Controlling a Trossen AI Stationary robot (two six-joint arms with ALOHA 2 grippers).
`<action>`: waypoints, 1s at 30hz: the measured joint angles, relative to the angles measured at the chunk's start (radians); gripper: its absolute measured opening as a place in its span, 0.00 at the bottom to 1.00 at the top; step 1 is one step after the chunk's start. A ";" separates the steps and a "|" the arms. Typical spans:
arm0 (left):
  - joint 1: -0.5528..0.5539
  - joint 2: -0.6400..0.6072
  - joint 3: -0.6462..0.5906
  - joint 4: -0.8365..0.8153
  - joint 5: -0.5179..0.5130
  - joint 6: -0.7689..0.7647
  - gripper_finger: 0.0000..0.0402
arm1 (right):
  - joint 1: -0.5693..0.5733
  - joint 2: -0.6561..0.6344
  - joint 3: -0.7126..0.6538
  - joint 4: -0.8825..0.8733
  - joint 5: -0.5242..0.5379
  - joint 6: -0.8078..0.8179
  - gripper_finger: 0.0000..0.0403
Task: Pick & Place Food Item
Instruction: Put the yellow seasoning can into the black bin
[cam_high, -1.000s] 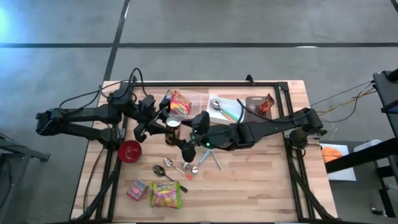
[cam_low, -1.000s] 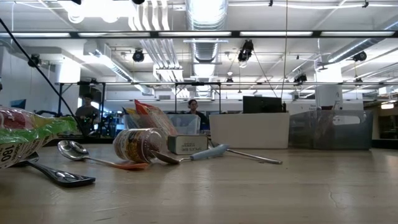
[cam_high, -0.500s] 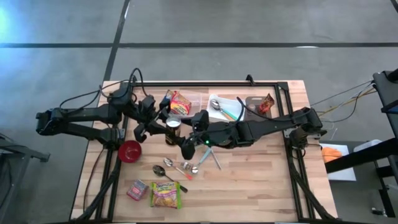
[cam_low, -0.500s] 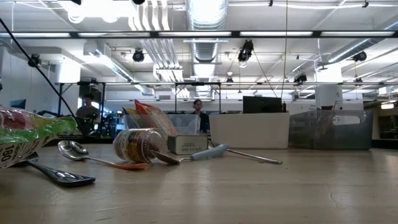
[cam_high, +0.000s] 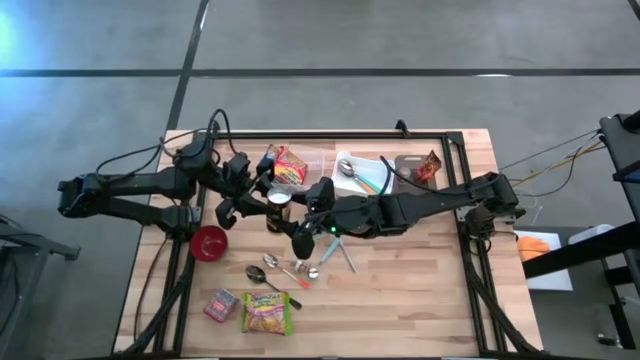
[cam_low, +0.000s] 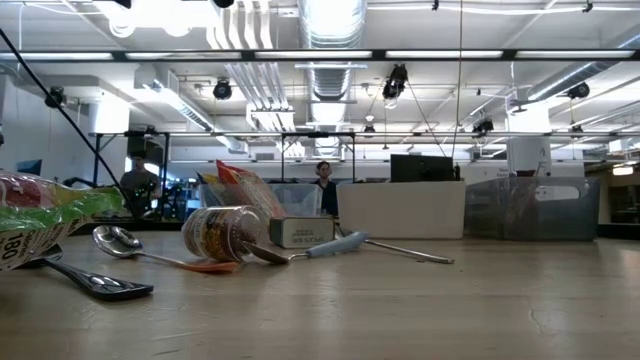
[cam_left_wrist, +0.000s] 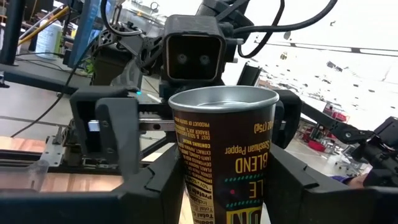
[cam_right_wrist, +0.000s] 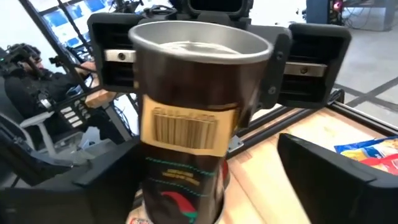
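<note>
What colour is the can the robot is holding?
Dark brown with a silver top; the can shows best in the left wrist view.

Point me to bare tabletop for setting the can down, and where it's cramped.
Free: the table's near right stretch, right of the blue-handled utensil and below the right arm. Some room left of the red bowl. Crowded: the far edge with the snack bag and white tray, and the spoons and noodle packet near the can.
</note>
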 joint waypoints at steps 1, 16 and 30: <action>0.000 0.000 0.000 -0.002 -0.002 0.000 0.40 | 0.000 0.000 0.000 0.000 -0.003 -0.007 0.83; -0.002 0.001 -0.001 -0.010 0.018 -0.076 0.52 | -0.004 0.000 0.000 -0.035 -0.085 -0.148 0.37; -0.002 -0.009 0.007 -0.275 0.063 -0.204 0.65 | 0.106 0.001 -0.007 -0.404 0.115 -0.672 0.36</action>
